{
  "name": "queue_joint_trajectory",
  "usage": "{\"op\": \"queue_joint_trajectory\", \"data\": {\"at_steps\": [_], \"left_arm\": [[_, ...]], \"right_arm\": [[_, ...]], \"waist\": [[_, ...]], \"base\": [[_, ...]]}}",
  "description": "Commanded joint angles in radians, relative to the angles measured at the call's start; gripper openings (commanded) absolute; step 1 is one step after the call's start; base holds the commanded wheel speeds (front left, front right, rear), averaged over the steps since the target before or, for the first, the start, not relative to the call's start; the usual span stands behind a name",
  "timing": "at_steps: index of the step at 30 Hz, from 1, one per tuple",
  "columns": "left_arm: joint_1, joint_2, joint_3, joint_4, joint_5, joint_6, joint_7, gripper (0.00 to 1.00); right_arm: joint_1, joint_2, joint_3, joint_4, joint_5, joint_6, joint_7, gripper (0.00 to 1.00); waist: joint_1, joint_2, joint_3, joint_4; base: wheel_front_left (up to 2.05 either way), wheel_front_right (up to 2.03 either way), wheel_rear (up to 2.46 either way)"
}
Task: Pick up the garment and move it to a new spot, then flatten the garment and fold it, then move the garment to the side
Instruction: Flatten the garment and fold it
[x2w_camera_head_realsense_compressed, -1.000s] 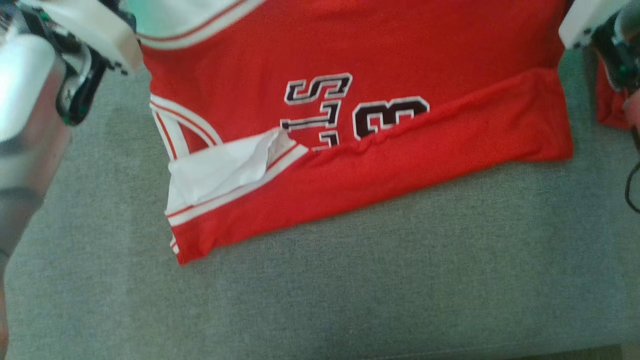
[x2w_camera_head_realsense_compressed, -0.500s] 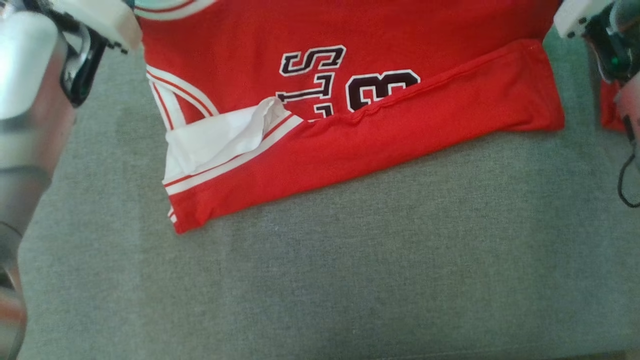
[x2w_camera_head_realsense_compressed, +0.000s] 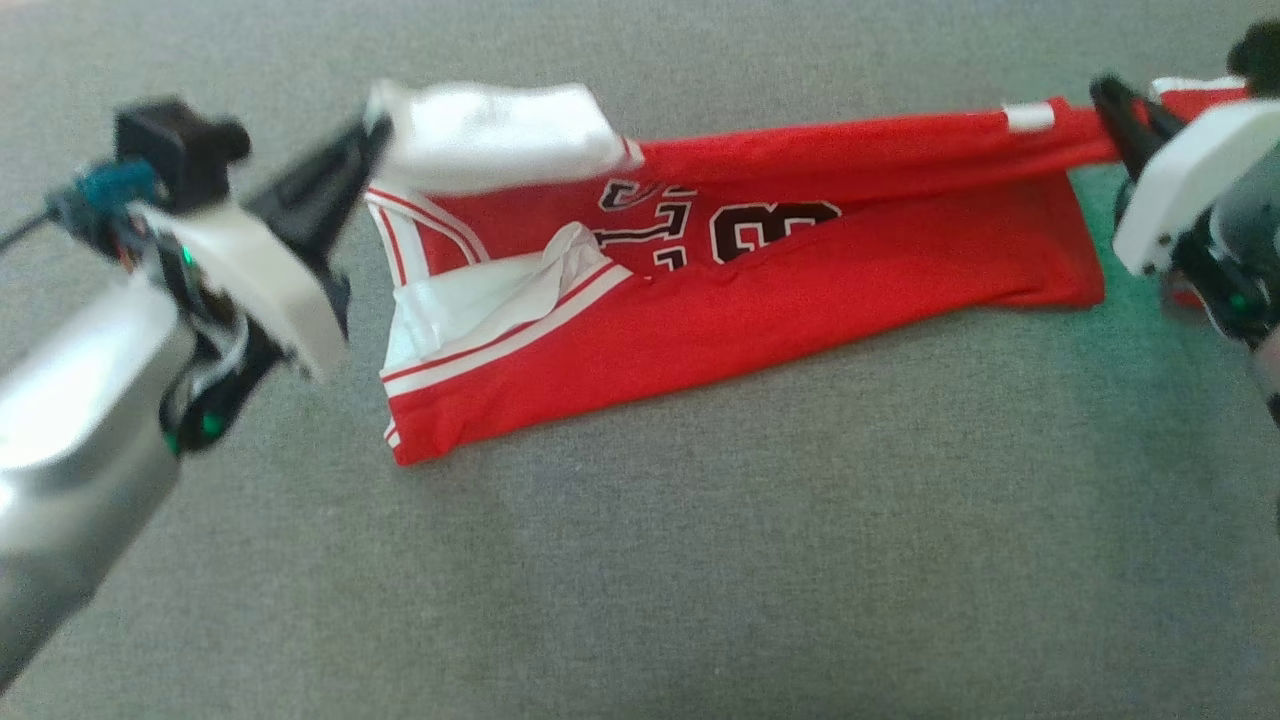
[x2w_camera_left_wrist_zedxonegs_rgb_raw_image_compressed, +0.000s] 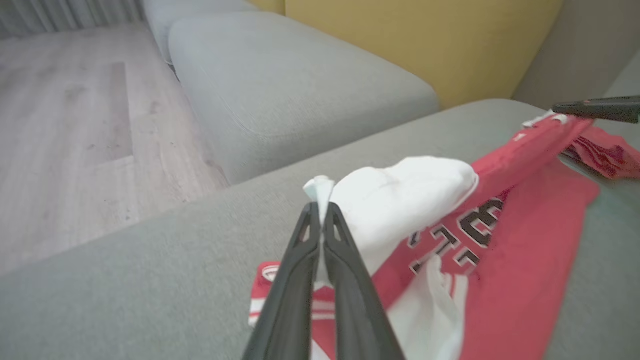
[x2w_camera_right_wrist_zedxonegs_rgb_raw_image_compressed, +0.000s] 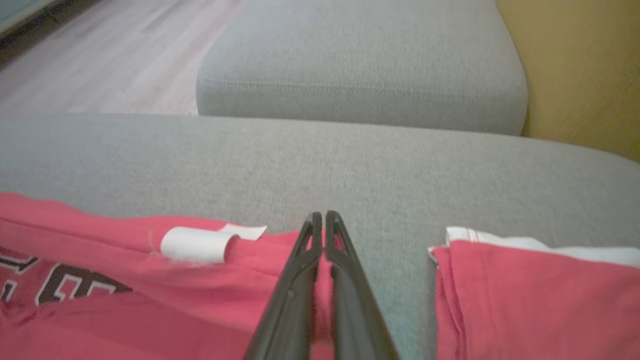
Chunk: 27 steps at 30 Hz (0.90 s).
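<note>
**Garment (x2w_camera_head_realsense_compressed: 760, 290), red jersey, far edge raised**

Item: red with white trim and dark lettering. It lies on the grey sofa cushion (x2w_camera_head_realsense_compressed: 700, 560), with its near edge folded over the print. The far edge is lifted off the cushion and stretched taut.

Left gripper (x2w_camera_left_wrist_zedxonegs_rgb_raw_image_compressed: 320, 209): fingers closed, pinching the white corner at the garment's left end.

Right gripper (x2w_camera_right_wrist_zedxonegs_rgb_raw_image_compressed: 324, 216): fingers closed on the red edge at the right end, just beside a rolled white label (x2w_camera_right_wrist_zedxonegs_rgb_raw_image_compressed: 197, 245).

Surroundings: second grey cushion (x2w_camera_left_wrist_zedxonegs_rgb_raw_image_compressed: 300, 85), yellow backrest (x2w_camera_left_wrist_zedxonegs_rgb_raw_image_compressed: 425, 40), wooden floor (x2w_camera_left_wrist_zedxonegs_rgb_raw_image_compressed: 65, 125).

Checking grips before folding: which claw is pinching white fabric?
The left claw, shut on the white end of the jersey; the right claw pinches its red edge beside the white tag.
</note>
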Motion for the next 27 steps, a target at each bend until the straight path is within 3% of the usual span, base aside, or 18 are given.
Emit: {"op": "queue_joint_trajectory", "data": {"at_steps": [1,12,18,23,24,25,26,27], "left_arm": [[0.003,0.076,0.017,-0.078,-0.025,0.002,0.036,0.00],[0.119,0.178,-0.068,-0.291,-0.091,0.005,0.196,0.00],[0.125,0.190,-0.100,-0.326,-0.091,0.013,0.258,0.00],[0.131,0.168,-0.117,-0.314,-0.078,0.019,0.262,0.00],[0.133,0.164,-0.120,-0.309,-0.078,0.019,0.263,0.04],[0.134,0.159,-0.121,-0.303,-0.077,0.021,0.261,0.68],[0.134,0.156,-0.120,-0.297,-0.074,0.027,0.255,1.00],[0.134,0.152,-0.117,-0.291,-0.069,0.033,0.246,1.00]], "right_arm": [[0.030,-0.049,0.022,-0.033,0.024,-0.001,0.024,0.00],[0.086,-0.133,0.156,-0.094,0.070,-0.001,0.130,0.00],[0.098,-0.163,0.233,-0.132,0.092,-0.001,0.181,0.00],[0.099,-0.168,0.268,-0.138,0.118,-0.001,0.204,0.00],[0.097,-0.167,0.269,-0.135,0.122,-0.001,0.205,0.60],[0.097,-0.165,0.269,-0.127,0.128,-0.001,0.209,1.00],[0.096,-0.163,0.271,-0.124,0.134,-0.001,0.212,1.00],[0.094,-0.161,0.268,-0.122,0.139,-0.001,0.207,1.00]], "waist": [[0.0003,-0.0001,-0.023,0.007],[0.0003,-0.0001,-0.058,0.005],[0.0003,-0.0001,-0.057,-0.001],[0.0003,-0.0001,-0.056,-0.010],[0.0003,-0.0001,-0.056,-0.013],[0.0003,-0.0001,-0.056,-0.015],[0.0003,-0.0001,-0.056,-0.017],[0.0003,-0.0001,-0.058,-0.020]], "base": [[0.00,0.00,0.00],[0.00,0.00,0.00],[0.00,0.00,0.00],[0.00,0.00,0.00],[0.00,0.00,0.00],[0.00,0.00,0.00],[0.00,0.00,0.00],[0.00,0.00,0.00]]}}
